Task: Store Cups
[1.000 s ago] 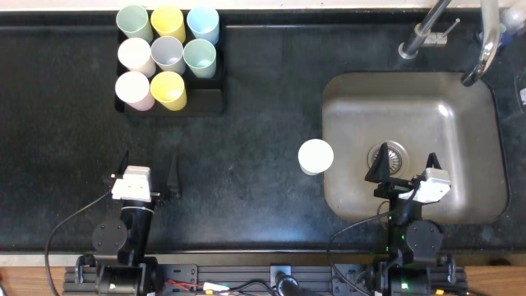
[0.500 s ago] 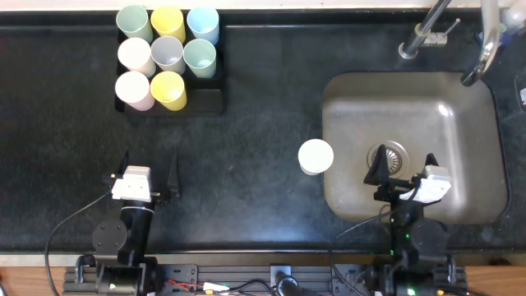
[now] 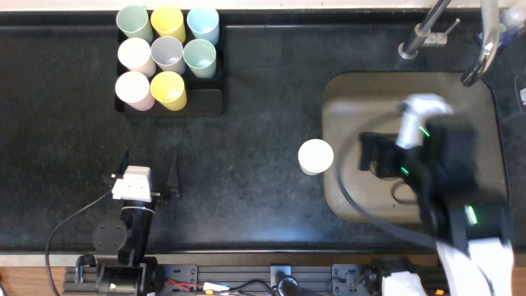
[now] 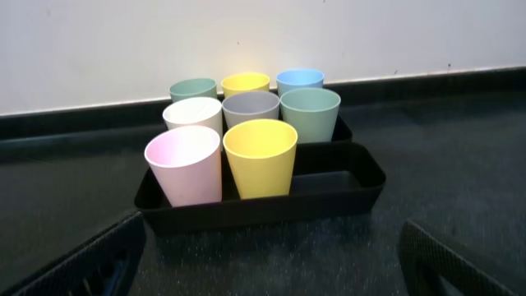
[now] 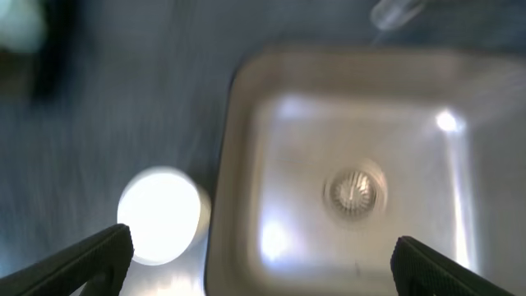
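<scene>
A lone white cup [image 3: 316, 156] stands upright on the dark counter, just left of the sink [image 3: 345, 94]. In the right wrist view the same white cup [image 5: 160, 215] sits beside the sink basin [image 5: 345, 123]. My right gripper [image 3: 371, 156] hangs open above the sink's left part, close to the cup and apart from it. A black tray [image 3: 209, 103] at the back left holds several pastel cups [image 3: 168, 89], with one corner compartment bare. My left gripper [image 3: 149, 168] rests open near the front, facing the tray [image 4: 345, 177] and its cups [image 4: 260, 156].
A faucet [image 3: 427, 29] stands behind the sink, and the drain [image 5: 355, 191] lies in the basin's middle. A wall runs along the back of the counter. Bare counter stretches between the tray and the lone cup.
My right arm has risen from its rest by the front edge and swung up over the sink toward the white cup. The left arm and all cups stayed put.
</scene>
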Motion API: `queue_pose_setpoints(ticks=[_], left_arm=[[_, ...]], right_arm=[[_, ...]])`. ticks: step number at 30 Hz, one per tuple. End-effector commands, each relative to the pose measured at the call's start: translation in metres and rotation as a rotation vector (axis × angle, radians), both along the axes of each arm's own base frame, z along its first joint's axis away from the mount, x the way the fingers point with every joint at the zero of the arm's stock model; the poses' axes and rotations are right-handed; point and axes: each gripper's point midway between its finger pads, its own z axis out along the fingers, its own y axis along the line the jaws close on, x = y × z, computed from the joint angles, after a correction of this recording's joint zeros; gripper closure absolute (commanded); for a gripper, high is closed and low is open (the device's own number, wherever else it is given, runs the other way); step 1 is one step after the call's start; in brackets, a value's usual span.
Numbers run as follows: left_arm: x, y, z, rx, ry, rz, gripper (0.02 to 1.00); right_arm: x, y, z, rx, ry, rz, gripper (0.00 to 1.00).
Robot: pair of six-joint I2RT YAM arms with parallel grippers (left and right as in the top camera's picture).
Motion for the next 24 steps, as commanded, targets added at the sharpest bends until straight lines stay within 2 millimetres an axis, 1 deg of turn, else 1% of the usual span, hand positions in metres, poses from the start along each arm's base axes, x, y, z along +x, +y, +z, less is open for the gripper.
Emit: queue_pose_setpoints(ticks=[1,4,9,13,16,24], left_arm=[[0.0,-0.001,0.001,0.015,-0.009,-0.009,0.02],[0.0,-0.001,0.001,0.015,-0.009,-0.009,0.02],[0.0,-0.001,0.0,0.015,-0.008,-0.009,0.02],[0.0,-0.001,0.0,0.015,-0.008,-0.009,0.02],[0.0,-0.001,0.0,0.015,-0.008,-0.009,0.02],[0.0,-0.001,0.001,0.015,-0.009,-0.009,0.02]], right_arm=[[0.007,0.03,-0.038,-0.159,0.206,0.233,0.005],[0.011,0.037,-0.066,-0.202,0.317,0.262,0.003],[0.024,0.041,-0.09,-0.214,0.38,0.265,0.003],[0.035,0.05,-0.104,-0.208,0.392,0.326,0.003],[0.041,0.052,-0.115,-0.207,0.411,0.327,0.003],[0.041,0.056,-0.136,-0.194,0.482,0.35,0.005]])
